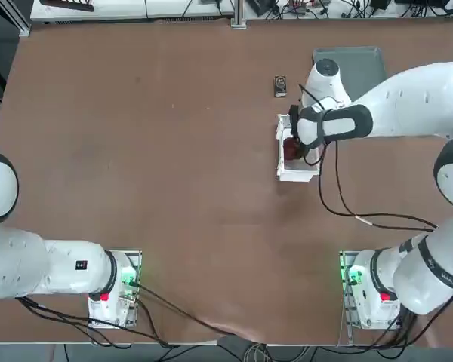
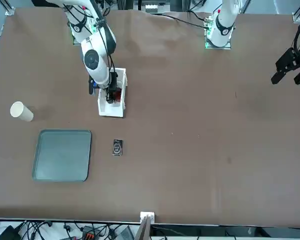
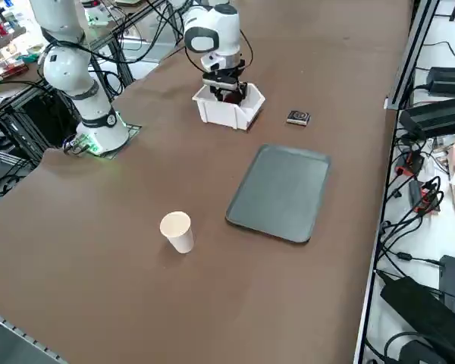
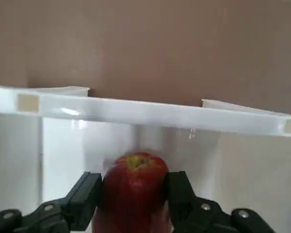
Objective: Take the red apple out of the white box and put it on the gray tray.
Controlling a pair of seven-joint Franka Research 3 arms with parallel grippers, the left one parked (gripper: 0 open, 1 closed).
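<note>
My right hand is down inside the white box, fingers pressed to either side of the red apple, which sits stem up between them. The apple is inside the box, below its rim. The gray tray lies bare on the desk, well apart from the box. A small dark object rests between box and tray, just beside the tray, and a paper cup stands upright farther off.

I see apple in box, upper left of front view; tray below it, cup far left, w/ right gripper in box.
</note>
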